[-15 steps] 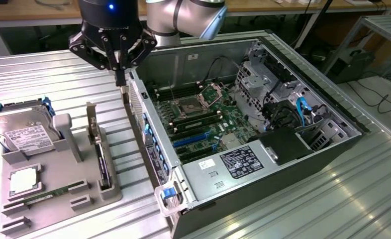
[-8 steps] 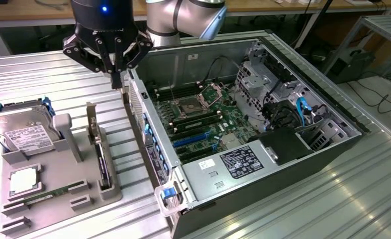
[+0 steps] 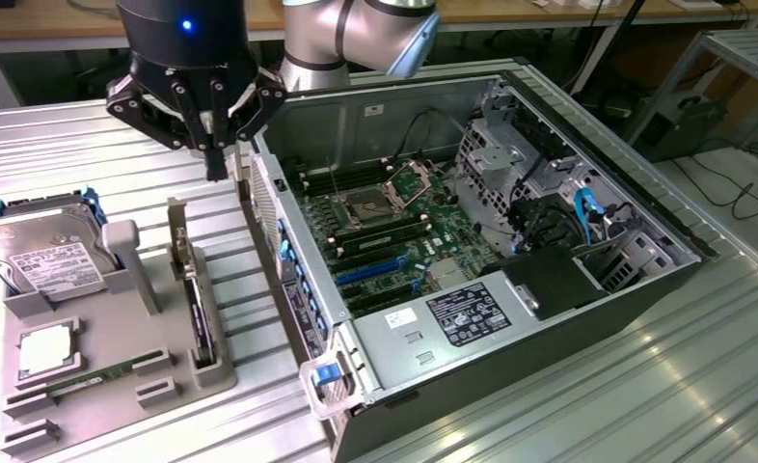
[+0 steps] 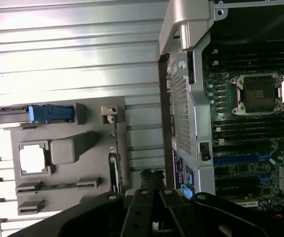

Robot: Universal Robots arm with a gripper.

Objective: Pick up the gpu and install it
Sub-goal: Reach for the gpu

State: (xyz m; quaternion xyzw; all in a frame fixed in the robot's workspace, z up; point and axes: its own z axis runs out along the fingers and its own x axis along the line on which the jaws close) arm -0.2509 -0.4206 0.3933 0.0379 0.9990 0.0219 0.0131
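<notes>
Gripper (image 3: 214,166) clenched, nothing held, positioned near case (image 3: 353,121) edge; gpu (image 3: 199,318) seated on edge in tray (image 3: 109,381).

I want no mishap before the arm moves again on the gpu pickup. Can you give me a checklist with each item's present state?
1. The gpu stands on edge in the grey holder tray: ok.
2. The gripper carries no load: ok, nothing sits between its fingers.
3. Gripper open for a grasp: not ok, it is shut.
4. Gripper lined up over the gpu: not ok, in the exterior view it hangs between the tray and the computer case.
5. Case open with the motherboard exposed: ok.
6. Blue expansion slots free: ok, no card stands in them.
</notes>
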